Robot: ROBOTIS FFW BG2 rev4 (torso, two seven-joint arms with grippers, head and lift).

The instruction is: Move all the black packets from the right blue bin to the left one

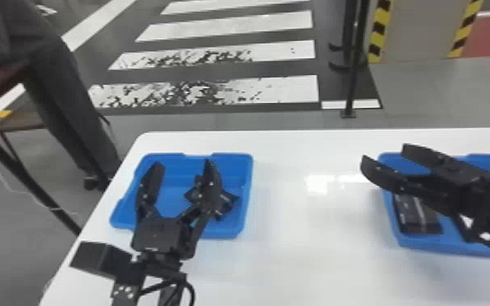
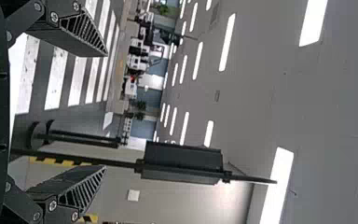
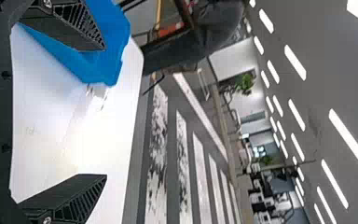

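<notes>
Saw a white table [image 1: 297, 260] in the head view, smooth and glossy, rounded at its far left corner. Found two open blue bins set directly on it, well apart: the left blue bin [image 1: 232, 158] near the table's left edge, the right blue bin [image 1: 423, 245] reaching the view's right edge. Noticed bright reflections on the tabletop between.

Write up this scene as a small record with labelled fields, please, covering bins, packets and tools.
surface: white table
left bin: blue, holds black packets, partly behind the left tool
right bin: blue, holds at least one black packet
left tool: open, empty, above left bin
right tool: open, empty, above right bin
task status: unfinished
</notes>
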